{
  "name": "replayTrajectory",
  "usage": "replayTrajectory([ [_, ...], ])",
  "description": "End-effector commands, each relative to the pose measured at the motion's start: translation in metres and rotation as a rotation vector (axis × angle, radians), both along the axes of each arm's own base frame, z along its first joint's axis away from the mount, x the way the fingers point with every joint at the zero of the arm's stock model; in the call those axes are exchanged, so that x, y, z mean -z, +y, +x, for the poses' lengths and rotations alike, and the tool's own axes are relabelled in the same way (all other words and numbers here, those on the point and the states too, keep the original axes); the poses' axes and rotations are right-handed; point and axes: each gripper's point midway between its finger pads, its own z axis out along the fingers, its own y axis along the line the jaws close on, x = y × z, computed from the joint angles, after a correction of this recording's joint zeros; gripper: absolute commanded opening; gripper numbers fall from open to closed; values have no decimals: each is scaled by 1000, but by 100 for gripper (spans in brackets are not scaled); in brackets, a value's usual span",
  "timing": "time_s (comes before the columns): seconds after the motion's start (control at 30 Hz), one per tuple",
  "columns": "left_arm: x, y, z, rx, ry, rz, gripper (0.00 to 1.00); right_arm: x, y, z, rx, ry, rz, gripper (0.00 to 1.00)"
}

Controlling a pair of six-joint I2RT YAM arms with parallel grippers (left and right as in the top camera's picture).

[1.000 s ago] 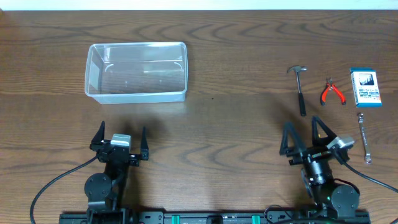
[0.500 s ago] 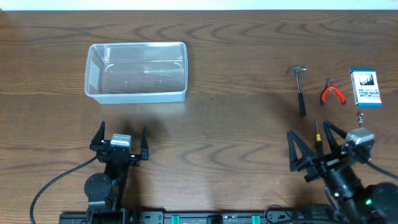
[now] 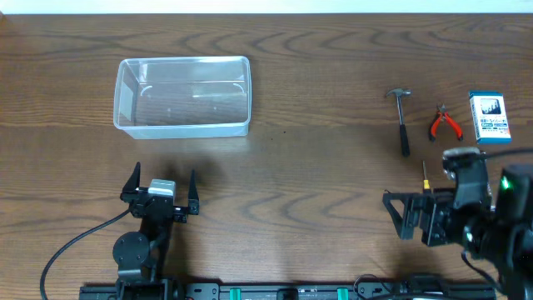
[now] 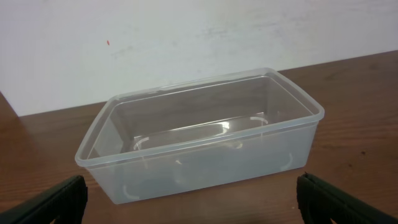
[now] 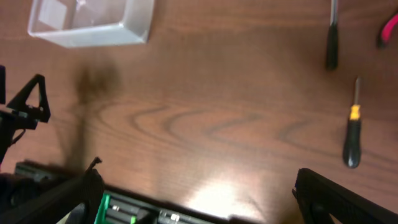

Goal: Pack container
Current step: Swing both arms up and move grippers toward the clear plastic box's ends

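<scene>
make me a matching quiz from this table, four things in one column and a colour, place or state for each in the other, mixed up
Things
1. clear rectangular plastic container
2. hammer with a dark handle
3. small pliers
4. small blue-and-white printed box

Descriptions
A. red handles
B. rightmost of the four in the overhead view
C. empty, on the left half of the table
D. metal head at the far end, handle toward the robot

Pairs: 1-C, 2-D, 3-A, 4-B

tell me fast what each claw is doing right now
left claw: open, holding nothing
right claw: open, holding nothing
</scene>
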Motion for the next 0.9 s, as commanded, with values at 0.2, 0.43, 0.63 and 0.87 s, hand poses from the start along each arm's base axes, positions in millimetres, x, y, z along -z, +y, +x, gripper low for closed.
replayTrajectory([
  [0.2,17,0,0,4,50,4,98,-10,6,21,-77,-65,-13,99],
  [0.43,17,0,0,4,50,4,98,-36,21,33,-172,-199,29,99],
  [0.63,15,-3,0,12,47,-43,98,-70,32,64,-190,-320,94,99],
  [0.87,-30,-9,-5,43,-26,-128,98,-91,25,128,-131,-375,70,99],
])
